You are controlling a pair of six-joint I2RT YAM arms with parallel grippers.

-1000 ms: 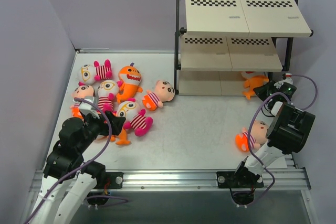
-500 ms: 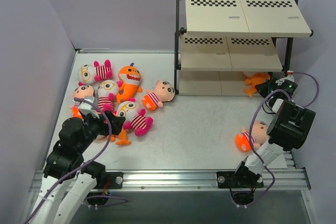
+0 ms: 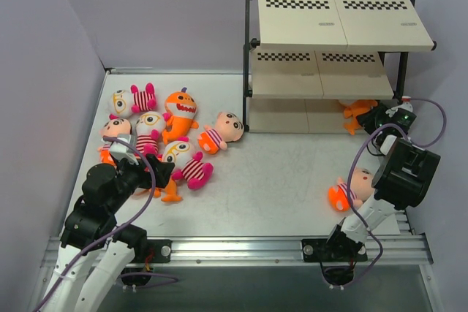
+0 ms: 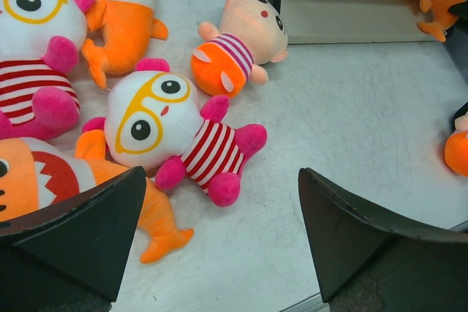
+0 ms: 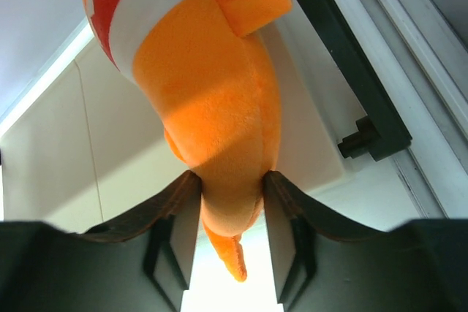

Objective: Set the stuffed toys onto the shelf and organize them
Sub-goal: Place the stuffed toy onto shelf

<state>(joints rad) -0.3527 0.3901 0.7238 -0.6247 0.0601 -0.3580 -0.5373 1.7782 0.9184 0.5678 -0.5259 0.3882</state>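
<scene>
The right end effector (image 5: 232, 180) reaches in at the right end of the shelf (image 3: 307, 27), at its lowest tier. In the right wrist view its two fingers (image 5: 186, 195) lie against either side of an orange shark (image 5: 212, 93), clasping the narrow tail end. The shark's white belly and red zigzag mouth show at the upper left of that view. From above, this shark (image 3: 360, 111) lies on the bottom board, half under the middle tier.

The left end effector (image 4: 221, 174) hovers above the table (image 3: 278, 173) with its jaws spread wide and nothing between them. Directly below its gap lies a glasses toy (image 4: 157, 118) on its back, pink limbs splayed. A peach-headed doll (image 4: 241, 42) lies just beyond it, near the shelf's black corner post.

The other toys crowd the table's left side — a second shark (image 3: 180, 111), two more glasses toys (image 3: 150, 126), another doll (image 3: 113, 133), and a third shark (image 4: 44, 173) partly hidden under the left fingers. One doll (image 3: 349, 189) lies apart, beside the right arm's lower link.
</scene>
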